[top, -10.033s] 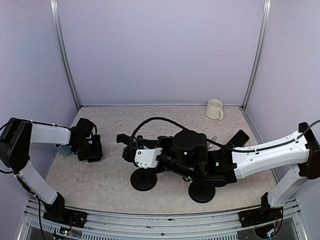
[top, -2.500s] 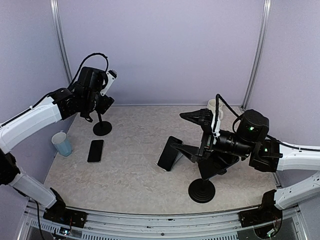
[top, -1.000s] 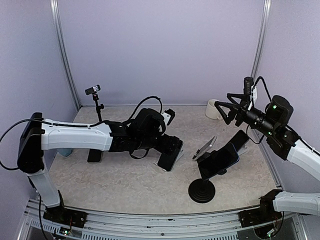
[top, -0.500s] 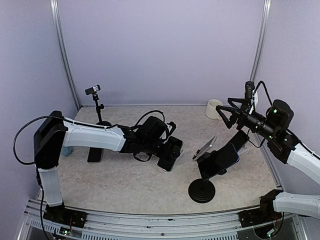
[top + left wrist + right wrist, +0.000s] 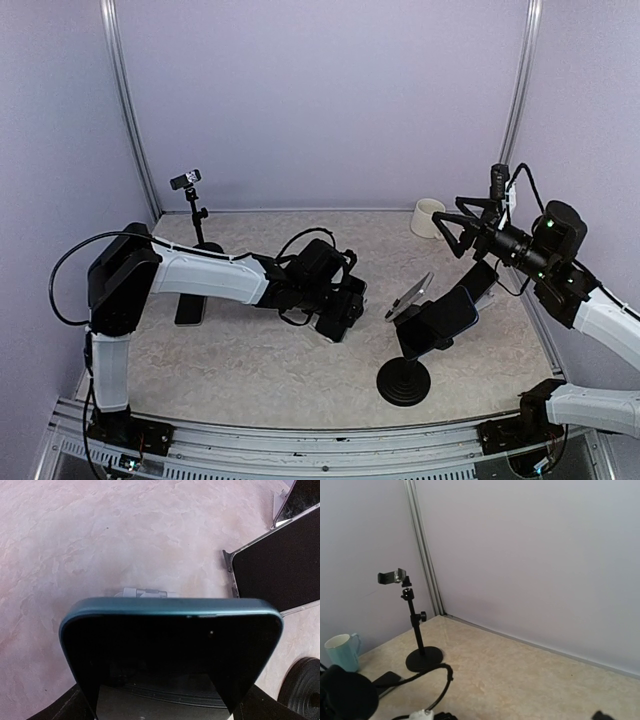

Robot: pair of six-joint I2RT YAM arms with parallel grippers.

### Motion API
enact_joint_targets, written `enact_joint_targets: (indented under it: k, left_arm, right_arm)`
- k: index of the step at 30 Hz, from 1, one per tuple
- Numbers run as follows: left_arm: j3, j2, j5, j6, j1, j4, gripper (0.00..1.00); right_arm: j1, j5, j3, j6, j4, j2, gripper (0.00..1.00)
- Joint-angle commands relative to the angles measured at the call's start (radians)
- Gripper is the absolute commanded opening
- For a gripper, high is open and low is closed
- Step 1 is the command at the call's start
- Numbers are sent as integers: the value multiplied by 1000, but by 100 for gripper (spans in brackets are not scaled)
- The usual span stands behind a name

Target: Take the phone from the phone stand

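A dark phone with a teal edge (image 5: 170, 645) stands tilted upright at the table's middle (image 5: 338, 312). What props it is hidden, apart from a small white piece (image 5: 145, 592) behind it. My left gripper (image 5: 330, 298) reaches in low and straddles this phone. Its black fingers (image 5: 74, 707) lie close along both side edges, and I cannot make out contact. A second phone (image 5: 442, 318) sits clamped on a phone stand with a round black base (image 5: 403, 382). My right gripper (image 5: 460, 224) hangs high at the right, open and empty, away from both.
A tall stand (image 5: 197, 222) with an empty clamp (image 5: 390, 576) is at the back left. One phone (image 5: 188, 310) lies flat there beside a blue cup (image 5: 340, 650). A white mug (image 5: 430, 216) is at the back right. Two more devices (image 5: 411, 294) (image 5: 480, 276) lean near the right stand.
My left arm has swung its elbow rightward and brought the gripper in around the teal-edged phone. The right arm rose, then held still.
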Motion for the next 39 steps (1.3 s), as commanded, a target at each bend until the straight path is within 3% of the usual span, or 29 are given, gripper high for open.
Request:
enact_joint_targets:
  k: [1, 14, 27, 39]
  left_arm:
    - [41, 38, -16, -13, -3, -20, 89]
    - [19, -44, -39, -24, -19, -25, 67]
    - [7, -172, -79, -57, 10, -52, 58]
    - [-237, -309, -107, -159, 121, -59, 52]
  right_arm:
    - [-14, -1, -15, 3, 26, -13, 98]
    - [-18, 1, -19, 6, 23, -23, 97]
    - [-18, -7, -20, 12, 32, -19, 97]
    - [-18, -17, -39, 17, 53, -9, 97]
